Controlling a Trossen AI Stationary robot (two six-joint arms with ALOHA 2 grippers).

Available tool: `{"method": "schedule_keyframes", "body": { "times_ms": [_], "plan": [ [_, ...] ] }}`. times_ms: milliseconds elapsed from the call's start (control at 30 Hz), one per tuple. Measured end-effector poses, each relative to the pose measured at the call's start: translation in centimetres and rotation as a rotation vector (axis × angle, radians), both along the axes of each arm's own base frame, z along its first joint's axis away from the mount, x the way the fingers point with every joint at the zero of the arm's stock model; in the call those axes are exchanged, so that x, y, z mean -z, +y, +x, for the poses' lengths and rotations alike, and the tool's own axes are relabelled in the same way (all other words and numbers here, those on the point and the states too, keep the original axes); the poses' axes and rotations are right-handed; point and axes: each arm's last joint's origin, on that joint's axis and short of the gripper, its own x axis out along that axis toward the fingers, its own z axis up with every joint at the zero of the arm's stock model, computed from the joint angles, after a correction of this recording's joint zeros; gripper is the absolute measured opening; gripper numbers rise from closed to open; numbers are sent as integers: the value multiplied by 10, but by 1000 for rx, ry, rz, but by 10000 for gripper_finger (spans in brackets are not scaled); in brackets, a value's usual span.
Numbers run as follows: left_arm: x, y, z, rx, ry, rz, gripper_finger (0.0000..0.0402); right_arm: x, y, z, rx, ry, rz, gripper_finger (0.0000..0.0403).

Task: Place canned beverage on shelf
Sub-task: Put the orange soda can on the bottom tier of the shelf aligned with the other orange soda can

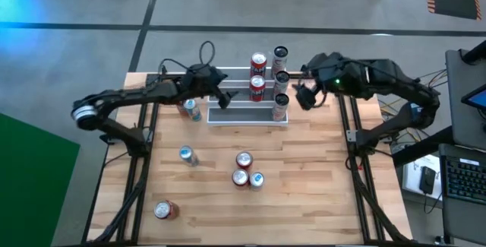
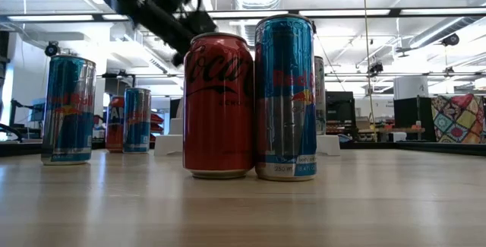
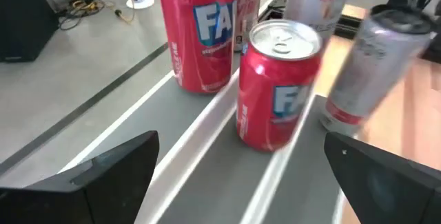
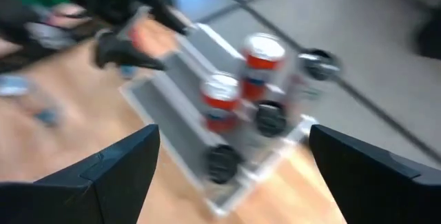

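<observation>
Plainly, cans: thin metal cylinders, probably light to middling in weight, smooth and slippery, easily dented; best gripped across the middle of the body, upright, not by the rim.
Shelf: the shelf [image 1: 248, 104] stood at the far middle of the table [image 1: 319, 201], with two red cans [image 1: 258, 77] on its upper steps and three slim dark-topped cans [image 1: 280, 80] down its right end.
Loose cans: three stood together [image 1: 244, 172] near the table's middle, a blue can [image 1: 187, 156] to their left, another [image 1: 191, 110] just left of the shelf, and a red one [image 1: 163, 210] at the near left.
Left gripper: the left gripper [image 1: 221, 95] hovered over the shelf's left part, jaws wide apart, holding nothing.
Right gripper: the right gripper [image 1: 305, 95] hung just right of the shelf, jaws apart, empty.
Surface: pale wooden planks, flat and smooth.
Room: grey floor with dark lines; a workshop with desks and ceiling lights beyond.
</observation>
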Motion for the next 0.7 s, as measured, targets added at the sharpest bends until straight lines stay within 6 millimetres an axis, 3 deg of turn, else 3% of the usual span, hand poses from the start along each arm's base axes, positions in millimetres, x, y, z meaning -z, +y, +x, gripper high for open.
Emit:
{"method": "schedule_keyframes", "body": {
  "times_ms": [133,233,467,567,700],
  "plan": [
    [-18,-27,-15,-21,8,-40,394,12,11,10,-152,-181,82,363],
    [-27,-54,-13,1,-32,-63,381,25,21,23,-288,-306,159,363],
    [-33,-122,-10,-31,-55,-110,350,82,53,55,-432,-314,298,363],
    [-42,-138,-21,-146,23,-142,343,100,68,67,-462,-289,336,363],
    [-62,-144,-40,-261,177,-205,339,106,84,76,-516,-286,336,363]
  ]
}}
